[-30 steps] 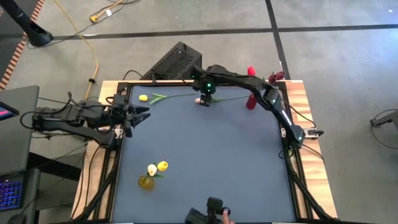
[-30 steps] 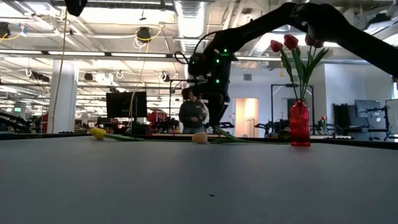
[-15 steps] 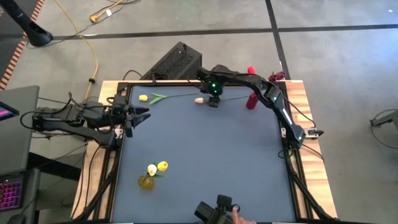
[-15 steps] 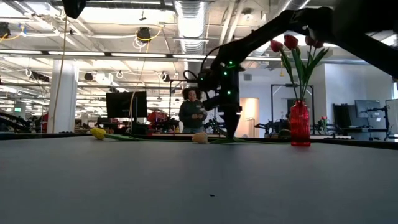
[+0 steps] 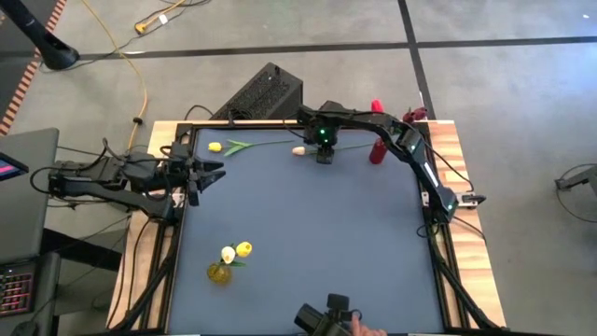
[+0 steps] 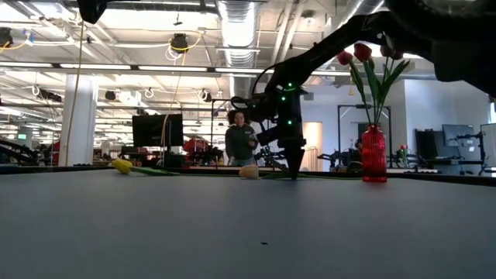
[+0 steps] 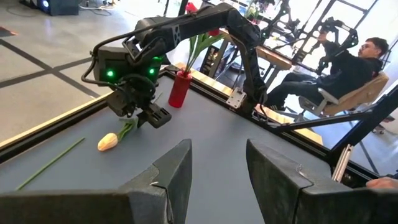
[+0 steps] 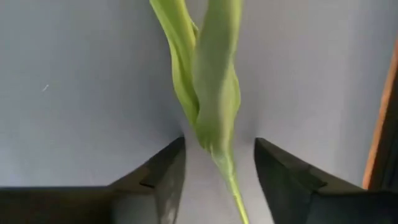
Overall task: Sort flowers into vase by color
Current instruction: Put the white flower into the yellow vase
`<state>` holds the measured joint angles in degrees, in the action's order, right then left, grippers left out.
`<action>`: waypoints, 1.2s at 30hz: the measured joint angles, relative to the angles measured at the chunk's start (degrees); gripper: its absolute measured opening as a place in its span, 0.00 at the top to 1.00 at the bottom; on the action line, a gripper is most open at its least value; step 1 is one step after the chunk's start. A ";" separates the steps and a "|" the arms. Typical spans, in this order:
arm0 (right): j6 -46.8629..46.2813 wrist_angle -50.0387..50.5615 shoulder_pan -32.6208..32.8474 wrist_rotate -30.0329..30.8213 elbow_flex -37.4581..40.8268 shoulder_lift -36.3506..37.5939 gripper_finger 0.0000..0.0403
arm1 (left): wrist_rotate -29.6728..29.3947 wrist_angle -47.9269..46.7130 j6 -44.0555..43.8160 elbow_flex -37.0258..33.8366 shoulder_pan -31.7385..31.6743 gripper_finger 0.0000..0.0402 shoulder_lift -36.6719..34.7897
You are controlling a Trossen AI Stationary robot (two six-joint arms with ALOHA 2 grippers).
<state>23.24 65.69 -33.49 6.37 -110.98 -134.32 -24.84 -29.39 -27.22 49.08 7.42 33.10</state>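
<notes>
Two flowers lie loose along the far edge of the table [image 5: 308, 233]: a yellow tulip [image 5: 215, 147] near the left corner and a pale tulip [image 5: 299, 149] toward the middle, each with its stem running off to the right. The right gripper [image 5: 324, 155] is down on the pale tulip's stem just behind the bud. In the right wrist view, the green leaves [image 8: 208, 87] pass between its two dark fingers [image 8: 161, 168], which stand apart on either side and do not yet pinch them. The step in hand looks like picking up this flower. The next move likely calls for pressing the jaws together on the stem and lifting it clear.

The red vase [image 5: 377, 150], at the far right, already holds red tulips [image 6: 363, 53]; a yellow vase [image 5: 218, 273] near the front left holds a white and a yellow bloom. The left gripper [image 5: 213, 171] waits at the table's left edge, its jaws spread and holding nothing.
</notes>
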 joint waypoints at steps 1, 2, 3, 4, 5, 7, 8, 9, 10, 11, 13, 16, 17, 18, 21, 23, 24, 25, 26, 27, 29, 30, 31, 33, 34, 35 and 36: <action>0.26 -0.10 0.02 0.00 0.00 0.00 0.51 | 0.00 0.00 -0.01 0.00 0.00 0.65 0.01; 0.59 -0.15 0.02 0.00 0.00 0.00 0.55 | 0.00 0.01 -0.02 0.00 0.00 0.65 0.00; 0.64 -0.07 0.11 -0.04 0.00 0.00 0.59 | 0.00 0.00 -0.02 0.00 0.00 0.65 0.00; 0.68 -0.12 0.13 -0.03 0.00 0.00 0.64 | 0.00 0.02 -0.02 0.00 0.00 0.65 0.00; 0.69 -0.28 0.18 -0.02 0.00 0.00 0.69 | 0.00 0.02 -0.10 0.00 0.00 0.65 0.00; 0.72 -0.15 0.38 -0.22 0.02 0.00 0.78 | 0.02 0.02 -0.24 0.00 0.00 0.65 0.00; 0.84 -0.22 0.48 -0.20 0.02 0.00 0.82 | 0.01 0.04 -0.26 0.00 0.00 0.65 0.01; 0.90 -0.20 0.62 -0.33 0.02 0.00 0.86 | 0.02 0.02 -0.26 0.00 0.00 0.65 0.00; 1.04 -0.23 0.79 -0.62 0.02 0.00 0.90 | 0.02 0.03 -0.26 0.00 0.00 0.65 0.00; 1.27 -0.25 1.00 -1.16 0.02 0.01 0.92 | 0.00 0.02 -0.26 0.00 0.00 0.65 0.00; 1.77 -0.14 1.41 -2.82 0.00 0.10 0.93 | 0.02 0.01 -0.26 0.00 0.00 0.65 0.01; 2.58 -0.62 2.28 -4.69 0.00 0.71 0.93 | 0.00 -0.40 -0.26 0.00 0.00 0.65 0.00; 2.71 -1.24 2.57 -4.79 0.00 1.18 0.93 | 0.02 -0.64 -0.24 0.00 0.00 0.65 0.00; 2.92 -1.90 2.92 -4.88 0.00 1.72 0.93 | 0.00 -0.81 -0.26 0.00 0.00 0.65 0.02; 3.98 -4.38 3.78 -5.12 -0.02 3.89 0.89 | 0.00 -1.14 -0.16 0.00 0.00 0.65 0.02; 4.32 -6.20 4.42 -5.16 -0.02 5.71 0.89 | 0.00 -1.17 0.50 0.00 0.00 0.65 0.02; 4.36 -7.11 4.64 -5.28 -0.02 6.82 0.89 | 0.00 -1.18 0.70 0.00 0.00 0.65 0.02; 4.40 -7.88 4.81 -5.65 -0.02 7.98 0.89 | -0.02 -1.20 1.03 0.00 0.00 0.65 0.02; 4.40 -8.59 5.04 -6.32 -0.02 9.33 0.89 | 0.00 -1.20 1.20 0.00 0.00 0.65 0.02; 4.23 -9.39 5.30 -7.11 -0.05 10.62 0.90 | 0.00 -1.20 1.48 0.00 0.00 0.65 0.02; 3.44 -10.72 5.79 -8.71 -0.07 13.48 0.91 | -0.01 -1.20 2.14 0.00 0.00 0.65 0.02; 2.72 -11.36 6.03 -9.49 -0.07 14.90 0.91 | -0.01 -1.20 2.48 0.00 0.00 0.65 0.02; 1.82 -12.14 6.31 -10.27 -0.07 16.26 0.91 | -0.01 -1.20 2.72 0.00 0.00 0.65 0.02; -0.10 -13.02 6.87 -12.29 -0.07 19.32 0.91 | -0.02 -1.20 3.56 0.00 0.00 0.65 0.02; -1.32 -13.71 7.21 -13.40 -0.07 20.64 0.91 | -0.02 -1.22 4.02 0.00 0.00 0.65 0.02; -2.64 -14.48 7.50 -14.62 -0.08 22.20 0.91 | -0.08 -1.30 4.30 0.00 0.00 0.65 0.02; -3.93 -14.94 7.91 -15.93 -0.09 23.57 0.91 | -0.39 -1.45 4.53 0.00 0.00 0.65 0.02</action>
<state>19.30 50.75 -25.58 -9.55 -111.07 -110.75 -25.24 -30.84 -22.70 49.08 7.42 33.12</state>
